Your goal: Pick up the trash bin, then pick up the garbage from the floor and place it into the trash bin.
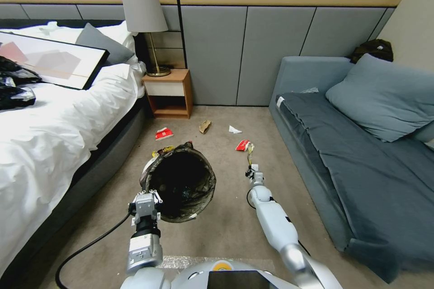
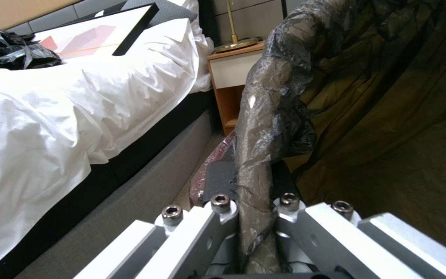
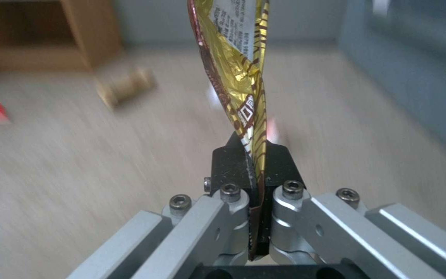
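The trash bin (image 1: 181, 180), white with a black bag liner, hangs off the floor between the bed and the sofa. My left gripper (image 1: 145, 201) is shut on its near rim (image 2: 256, 155). My right gripper (image 1: 251, 170) is shut on a gold and brown snack wrapper (image 3: 238, 77), which stands up from the jaws (image 1: 249, 150), to the right of the bin. More garbage lies on the carpet beyond: a red wrapper (image 1: 163, 134), a brown scrap (image 1: 205, 126), a white paper scrap (image 1: 234, 130) and a second red wrapper (image 1: 242, 145).
A bed (image 1: 54, 131) with white sheets runs along the left, with a framed picture (image 1: 49, 59) and black plastic (image 1: 13, 83) on it. A wooden nightstand (image 1: 168, 95) with a lamp (image 1: 147, 22) stands at the wall. A grey sofa (image 1: 361, 158) lines the right.
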